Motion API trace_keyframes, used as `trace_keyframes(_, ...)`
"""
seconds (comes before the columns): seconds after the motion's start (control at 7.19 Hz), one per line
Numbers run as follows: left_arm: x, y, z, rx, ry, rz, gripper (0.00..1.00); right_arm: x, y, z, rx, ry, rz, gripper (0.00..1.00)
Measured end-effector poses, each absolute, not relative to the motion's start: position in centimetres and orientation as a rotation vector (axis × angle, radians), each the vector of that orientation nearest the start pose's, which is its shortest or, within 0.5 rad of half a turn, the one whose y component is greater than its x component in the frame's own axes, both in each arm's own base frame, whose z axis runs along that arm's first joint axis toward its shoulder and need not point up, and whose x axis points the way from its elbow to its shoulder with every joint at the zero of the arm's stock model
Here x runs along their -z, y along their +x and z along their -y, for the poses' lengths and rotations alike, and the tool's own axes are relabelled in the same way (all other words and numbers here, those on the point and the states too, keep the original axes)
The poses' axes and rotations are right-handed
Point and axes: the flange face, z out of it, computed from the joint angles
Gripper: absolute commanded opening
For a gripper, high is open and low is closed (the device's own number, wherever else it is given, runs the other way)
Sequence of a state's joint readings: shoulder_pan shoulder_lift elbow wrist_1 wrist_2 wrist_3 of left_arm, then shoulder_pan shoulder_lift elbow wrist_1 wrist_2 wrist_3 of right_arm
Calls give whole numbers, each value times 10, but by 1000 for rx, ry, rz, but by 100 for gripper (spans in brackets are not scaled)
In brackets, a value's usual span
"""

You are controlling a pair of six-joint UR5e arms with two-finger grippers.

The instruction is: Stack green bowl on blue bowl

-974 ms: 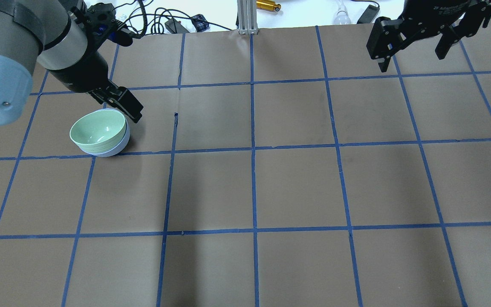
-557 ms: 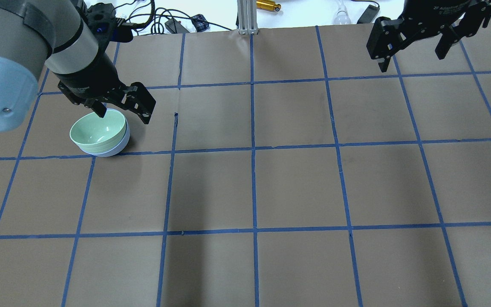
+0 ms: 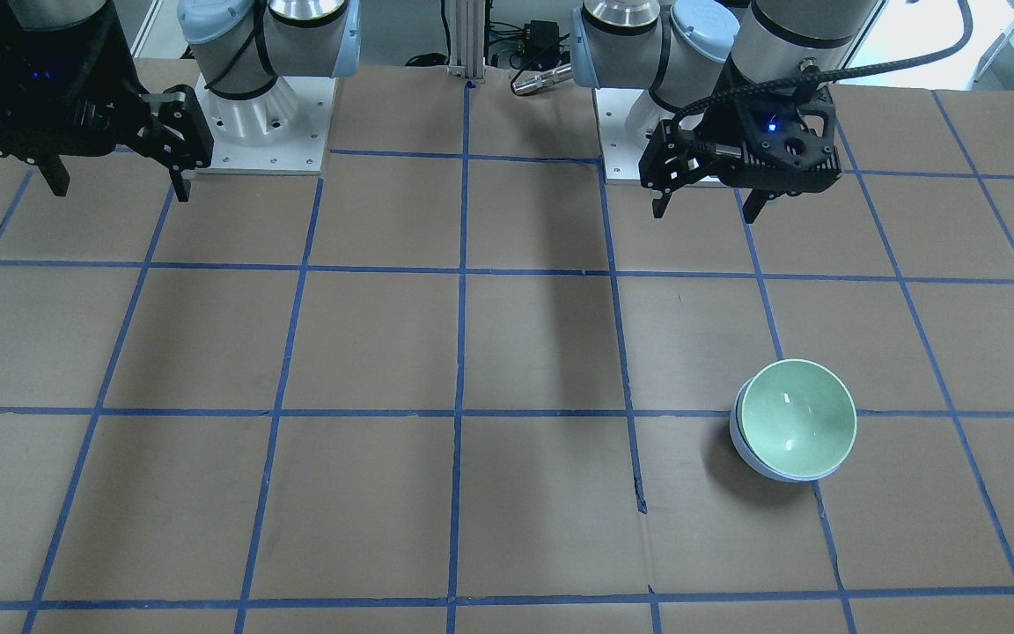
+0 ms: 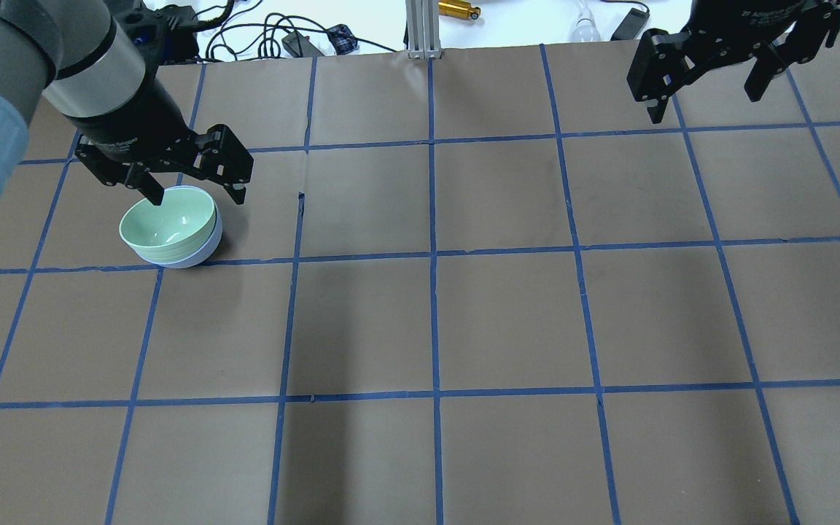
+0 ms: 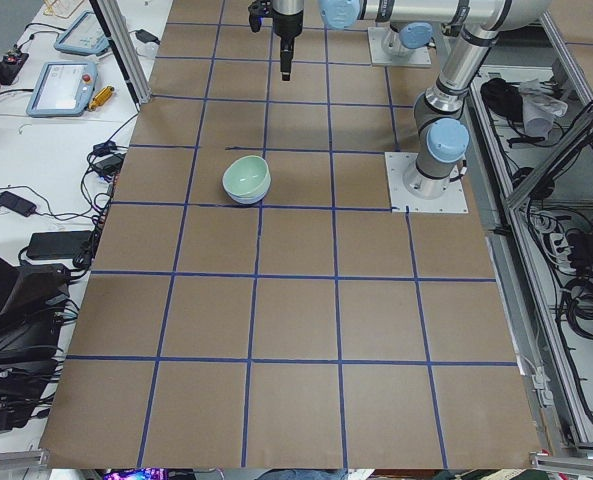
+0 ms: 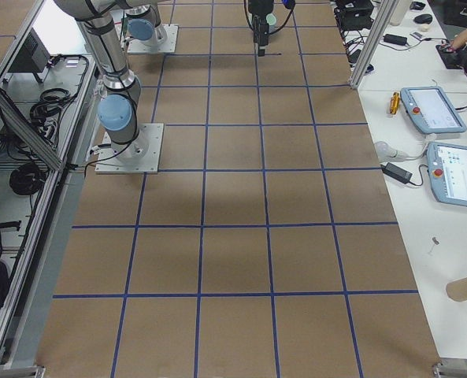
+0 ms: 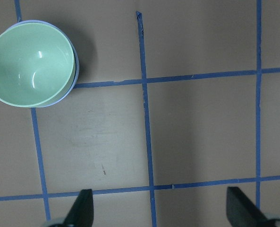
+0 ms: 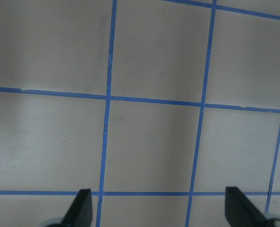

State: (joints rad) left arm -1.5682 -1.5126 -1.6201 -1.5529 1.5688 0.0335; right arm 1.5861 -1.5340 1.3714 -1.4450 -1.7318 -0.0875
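Note:
The green bowl (image 4: 167, 226) sits nested inside the blue bowl (image 4: 205, 251) on the table's left side. Only a sliver of blue rim and wall shows under it. The stack also shows in the front view, green bowl (image 3: 796, 418) over blue bowl (image 3: 746, 451), and in the left wrist view, green bowl (image 7: 31, 64) and blue edge (image 7: 75, 71). My left gripper (image 4: 196, 192) is open and empty. It hangs above the table on the robot's side of the stack, apart from it (image 3: 706, 211). My right gripper (image 4: 704, 103) is open and empty, raised over the far right (image 3: 120, 189).
The table is brown paper with a blue tape grid (image 4: 432, 251). An aluminium post (image 4: 420, 29) stands at the far edge with cables (image 4: 274, 36) and small tools beside it. The two arm bases (image 3: 252, 132) stand at the robot's edge.
My left gripper has turned about its wrist and drawn up and away from the bowl stack, empty. The bowls and the right arm have not moved.

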Motion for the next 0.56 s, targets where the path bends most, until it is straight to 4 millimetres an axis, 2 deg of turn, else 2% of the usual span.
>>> trace_keyframes(0.56, -494, -132, 476, 113, 37, -3128, 100, -556, 125, 504, 51, -165, -3299, 100)
